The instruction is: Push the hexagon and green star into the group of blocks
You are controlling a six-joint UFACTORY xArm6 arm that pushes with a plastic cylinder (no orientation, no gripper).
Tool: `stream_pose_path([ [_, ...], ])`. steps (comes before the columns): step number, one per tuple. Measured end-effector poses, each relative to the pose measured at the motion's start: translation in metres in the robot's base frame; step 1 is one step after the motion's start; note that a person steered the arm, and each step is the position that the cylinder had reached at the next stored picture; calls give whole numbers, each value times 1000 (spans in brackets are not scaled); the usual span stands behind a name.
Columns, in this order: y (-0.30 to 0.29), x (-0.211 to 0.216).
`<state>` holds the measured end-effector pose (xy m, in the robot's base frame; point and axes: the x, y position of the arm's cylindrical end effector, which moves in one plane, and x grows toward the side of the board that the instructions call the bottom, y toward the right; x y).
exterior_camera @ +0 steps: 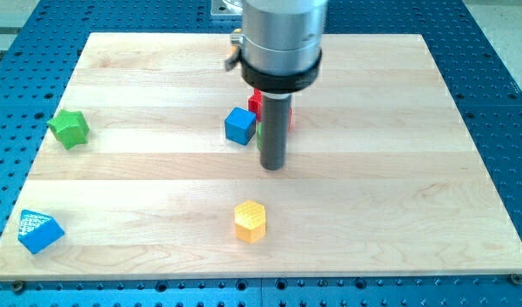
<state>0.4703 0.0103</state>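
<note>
With no jaws to open or shut, my tip (272,167) stands just below the blue cube (240,125) group, the light, slippery-looking yellow hexagon (250,221) nearer the view's bottom, best pushed on its lower face, the green star (69,128) far left.

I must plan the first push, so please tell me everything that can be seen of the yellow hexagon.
The yellow hexagon is a small six-sided block with a flat top and a finely ribbed, plastic-looking surface. It lies flat on the wooden board, near the view's bottom edge and about mid-width. Nothing touches it. My tip stands apart from it, toward the view's top and slightly right, beside the blue cube.
</note>
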Motion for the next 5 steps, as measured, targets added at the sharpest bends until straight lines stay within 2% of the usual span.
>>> stream_pose_path([
  [2, 21, 29],
  [3, 67, 73],
  [4, -37, 129],
  [5, -109, 75],
])
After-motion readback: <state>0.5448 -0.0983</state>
